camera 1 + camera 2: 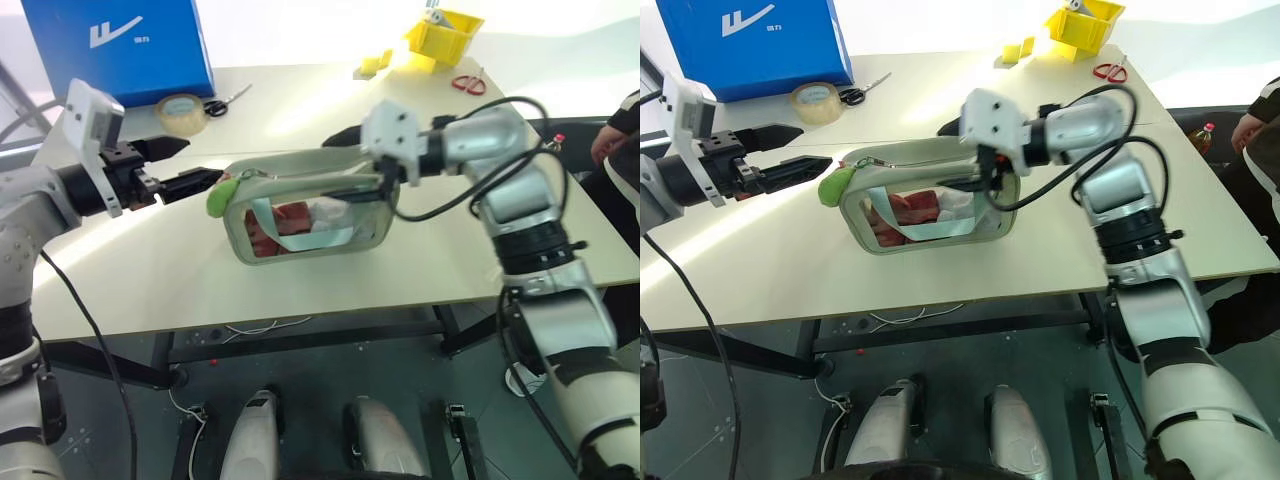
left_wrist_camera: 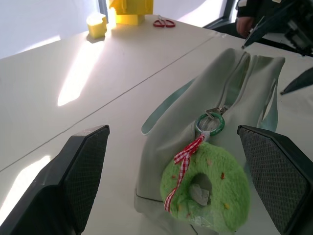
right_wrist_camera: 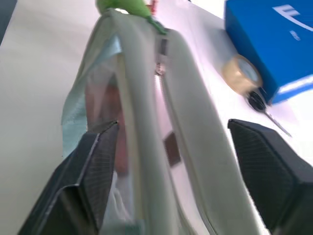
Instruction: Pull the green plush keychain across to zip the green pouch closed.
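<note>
The green pouch [image 1: 305,165] stands on the white table [image 1: 150,270], its clear window facing me with red and white items inside. The green plush keychain [image 2: 210,188] hangs from the zipper pull at the pouch's left end [image 1: 220,195]. In the left wrist view the zip line behind the pull is open. My left gripper [image 1: 200,163] is open, level, just left of the keychain and not touching it. My right gripper [image 3: 173,125] is open at the pouch's right end [image 1: 365,188], its fingers standing wide on either side of the top without pressing it.
At the table's back left are a blue box [image 1: 120,45], a tape roll [image 1: 180,112] and black scissors [image 1: 228,100]. A yellow bin [image 1: 443,35], yellow blocks [image 1: 372,65] and red scissors [image 1: 468,83] lie at the back right. A person [image 1: 615,140] sits beyond the right edge.
</note>
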